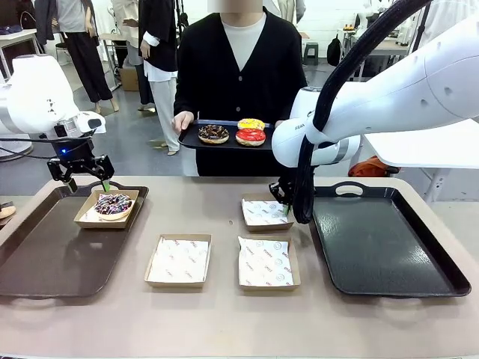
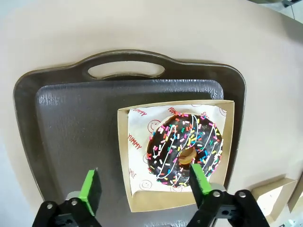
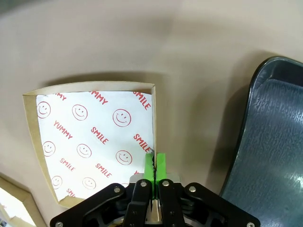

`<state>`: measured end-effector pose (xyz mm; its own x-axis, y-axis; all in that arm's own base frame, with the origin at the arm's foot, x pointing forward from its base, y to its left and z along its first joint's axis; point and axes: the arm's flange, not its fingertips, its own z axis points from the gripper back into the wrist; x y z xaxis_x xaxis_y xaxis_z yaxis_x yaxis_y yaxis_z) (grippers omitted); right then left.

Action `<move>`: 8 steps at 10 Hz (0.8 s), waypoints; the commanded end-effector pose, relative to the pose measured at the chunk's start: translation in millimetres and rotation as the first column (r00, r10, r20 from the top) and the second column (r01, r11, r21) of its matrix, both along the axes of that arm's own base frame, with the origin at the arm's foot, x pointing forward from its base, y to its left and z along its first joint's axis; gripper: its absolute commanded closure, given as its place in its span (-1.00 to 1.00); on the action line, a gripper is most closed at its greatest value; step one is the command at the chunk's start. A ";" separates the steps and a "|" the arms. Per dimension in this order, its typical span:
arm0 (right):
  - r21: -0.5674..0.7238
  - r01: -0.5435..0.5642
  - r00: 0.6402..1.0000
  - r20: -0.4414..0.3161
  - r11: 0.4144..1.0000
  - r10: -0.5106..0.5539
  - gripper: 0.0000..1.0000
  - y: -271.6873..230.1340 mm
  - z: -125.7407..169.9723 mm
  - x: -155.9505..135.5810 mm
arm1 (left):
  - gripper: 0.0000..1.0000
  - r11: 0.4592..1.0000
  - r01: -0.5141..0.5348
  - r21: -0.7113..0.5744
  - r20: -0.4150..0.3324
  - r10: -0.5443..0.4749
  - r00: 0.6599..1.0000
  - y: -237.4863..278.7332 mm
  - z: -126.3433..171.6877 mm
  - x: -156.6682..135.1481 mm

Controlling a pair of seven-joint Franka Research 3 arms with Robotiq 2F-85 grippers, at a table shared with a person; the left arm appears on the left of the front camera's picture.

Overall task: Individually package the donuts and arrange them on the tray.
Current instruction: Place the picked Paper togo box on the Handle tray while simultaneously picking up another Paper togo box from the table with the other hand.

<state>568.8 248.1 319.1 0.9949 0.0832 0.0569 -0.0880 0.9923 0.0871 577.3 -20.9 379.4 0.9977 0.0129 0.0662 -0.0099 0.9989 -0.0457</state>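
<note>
A chocolate donut [image 1: 114,205] with sprinkles and drizzle lies in a paper box [image 1: 88,217] at the far end of the left tray [image 1: 45,254]. My left gripper [image 1: 88,183] hovers open just above it. In the left wrist view its fingers [image 2: 90,187] straddle the box's near-left part [image 2: 142,156], the right one overlapping the donut's near edge. My right gripper [image 3: 154,165] is shut on the side wall of an empty lined box [image 3: 94,137], the far one [image 1: 266,212] on the table. A person holds a small black tray [image 1: 187,138] with chocolate [image 1: 213,134], yellow [image 1: 251,123] and red [image 1: 251,137] donuts.
Two more empty lined boxes [image 1: 178,260] [image 1: 268,262] sit side by side on the table's middle. A large black tray [image 1: 389,239] lies at the right, close beside my right gripper. The person stands at the far edge.
</note>
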 end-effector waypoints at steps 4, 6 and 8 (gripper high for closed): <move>0.001 -0.009 1.000 0.021 1.000 0.009 1.00 3.4 47.3 -24.0 | -0.86 0.939 0.040 -0.341 -0.047 -0.060 0.997 25.8 37.3 -57.1; -0.019 -0.002 0.999 0.036 1.000 0.003 1.00 -2.3 86.9 -23.8 | -0.86 0.819 0.048 -0.572 -0.021 -0.073 0.997 67.2 61.6 -105.4; -0.041 -0.002 0.999 0.054 0.999 0.004 1.00 -2.9 116.9 -23.9 | -0.86 0.700 0.065 -0.711 0.018 -0.075 0.997 110.7 75.6 -155.9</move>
